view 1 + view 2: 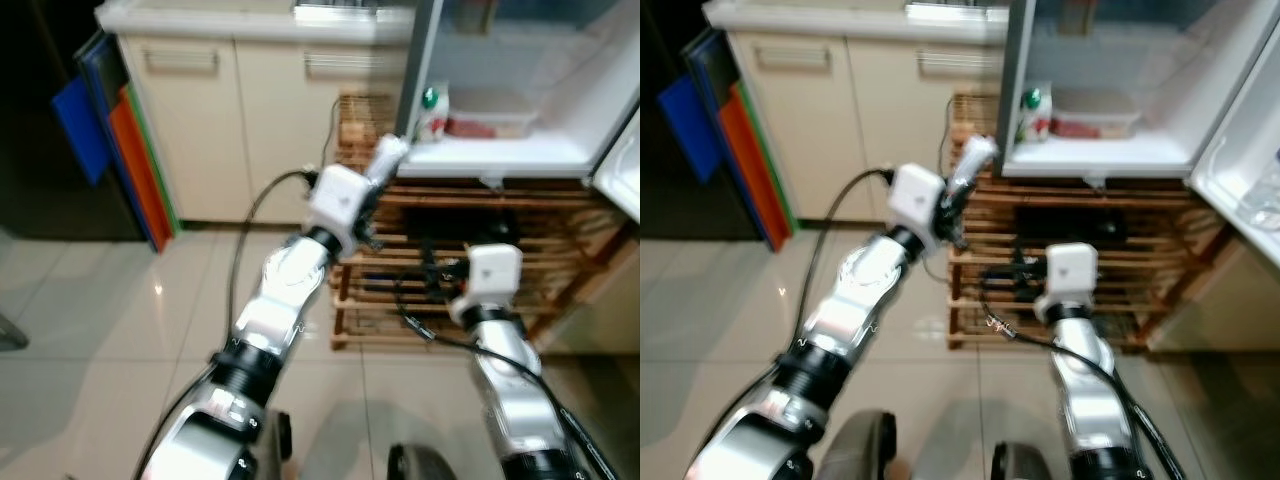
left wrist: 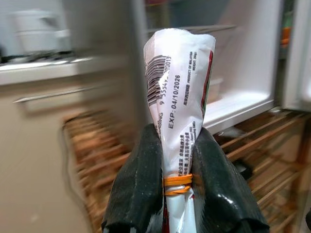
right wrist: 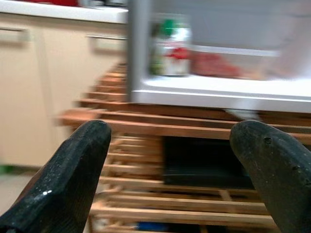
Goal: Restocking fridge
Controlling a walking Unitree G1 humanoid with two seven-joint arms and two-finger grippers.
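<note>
Closest to my head camera were the two silver arms. I had the left pincer [image 2: 177, 187] clamped around a white packet [image 2: 179, 87], its neck bound with an orange rubber band [image 2: 178, 183] sitting right between the fingers [image 2: 141, 184]. Gripping it at that cinched neck looked sensible to me: the bulk stood clear above the pincer, barcode and expiry print facing the wrist camera, so the packet could go onto a shelf top-first. I held it raised, just short of the open fridge [image 1: 500, 155], beside its left edge.

The right pincer [image 3: 175, 160] was spread wide and empty, lower down, aimed at the wooden rack [image 1: 450, 270] under the fridge. I judged it was kept out of the way, free to steady the door [image 1: 1250, 170], which stood open off to its right.

Ahead of the left pincer, the fridge shelf already carried a green-capped bottle [image 1: 432, 112] and a clear tub [image 1: 495, 125] of something red. Behind were cream cabinets [image 1: 220, 120] under a pale worktop [image 1: 190, 18], coloured boards [image 1: 120, 150] leaning at the left, and a glossy tiled floor [image 1: 90, 310].
</note>
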